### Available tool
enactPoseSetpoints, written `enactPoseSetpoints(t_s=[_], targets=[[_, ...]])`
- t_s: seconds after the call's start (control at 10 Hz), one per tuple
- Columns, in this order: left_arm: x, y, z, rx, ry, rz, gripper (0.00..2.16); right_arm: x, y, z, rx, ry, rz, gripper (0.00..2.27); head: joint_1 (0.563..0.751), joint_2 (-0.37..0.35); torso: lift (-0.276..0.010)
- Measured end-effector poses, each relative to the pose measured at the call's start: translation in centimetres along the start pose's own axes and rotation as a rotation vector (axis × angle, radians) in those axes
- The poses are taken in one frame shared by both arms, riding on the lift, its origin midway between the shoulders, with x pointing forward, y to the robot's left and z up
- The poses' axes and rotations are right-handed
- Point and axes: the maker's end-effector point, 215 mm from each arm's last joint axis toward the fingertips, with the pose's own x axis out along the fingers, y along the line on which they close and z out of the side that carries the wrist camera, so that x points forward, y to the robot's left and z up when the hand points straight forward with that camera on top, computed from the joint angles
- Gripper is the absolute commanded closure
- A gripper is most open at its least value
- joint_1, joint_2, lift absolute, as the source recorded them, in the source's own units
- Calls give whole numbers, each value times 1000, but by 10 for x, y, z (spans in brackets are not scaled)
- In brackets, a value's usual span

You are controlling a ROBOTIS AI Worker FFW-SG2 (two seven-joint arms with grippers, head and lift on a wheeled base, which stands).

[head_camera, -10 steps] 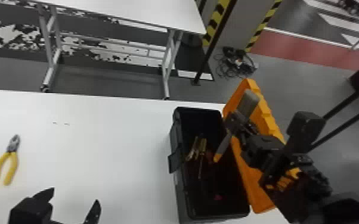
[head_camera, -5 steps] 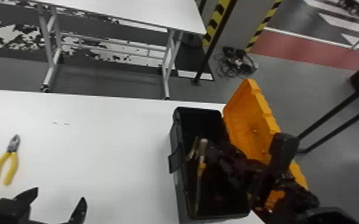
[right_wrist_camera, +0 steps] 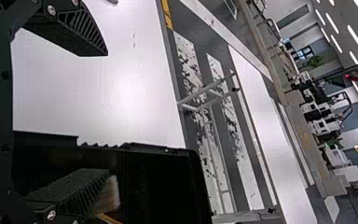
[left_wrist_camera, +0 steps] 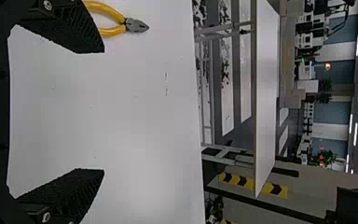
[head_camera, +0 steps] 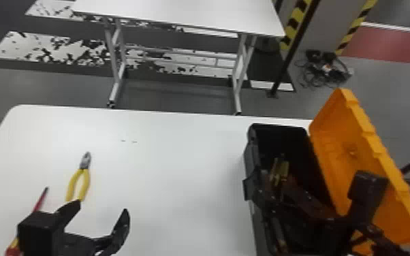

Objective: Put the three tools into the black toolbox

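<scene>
Pliers (head_camera: pixel 85 162) just beyond left gripper (head_camera: pixel 102 206)

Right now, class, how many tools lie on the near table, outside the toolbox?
2. The pliers lie just beyond the left gripper; the screwdriver lies to its left, partly hidden by it. Another could be hidden behind the gripper.

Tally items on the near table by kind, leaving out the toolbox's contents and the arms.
Pliers: 1
Screwdriver: 1
Toolbox, lid included: 1
Total: 3
</scene>
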Motion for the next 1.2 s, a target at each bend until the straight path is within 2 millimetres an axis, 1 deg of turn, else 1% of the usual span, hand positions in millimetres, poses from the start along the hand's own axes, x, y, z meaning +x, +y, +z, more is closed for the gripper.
enactPoseSetpoints(t_s=[0.1, 0.3, 0.4, 0.5, 0.6, 0.7, 0.8, 0.9, 1.2], targets=[[-2, 11, -1, -3, -3, 21, 87, 4, 10, -8, 6, 6, 17, 60, 695, -26, -51], [-6, 36, 0, -4, -16, 66, 87, 11, 19, -20, 5, -7, 37, 49, 695, 51, -51], [-8, 54, 9, -5, -56, 94, 87, 12, 20, -21, -1, -31, 55, 33, 695, 72, -51], [-12, 75, 26, -6, -132, 129, 87, 11, 19, -18, -7, -58, 61, 43, 695, 106, -51], [-16, 99, 36, -16, -185, 168, 87, 9, 18, -14, -12, -74, 63, 49, 695, 138, -51], [-19, 119, 37, -31, -208, 202, 87, 8, 16, -12, -19, -80, 61, 49, 695, 171, -51], [-22, 135, 34, -45, -213, 237, 87, 8, 15, -10, -26, -87, 58, 49, 695, 202, -51], [-24, 144, 26, -56, -201, 257, 87, 9, 14, -8, -30, -95, 58, 53, 695, 214, -51], [-30, 162, -26, -86, -110, 296, 80, 9, 15, -1, -38, -120, 64, 53, 695, 264, -51]])
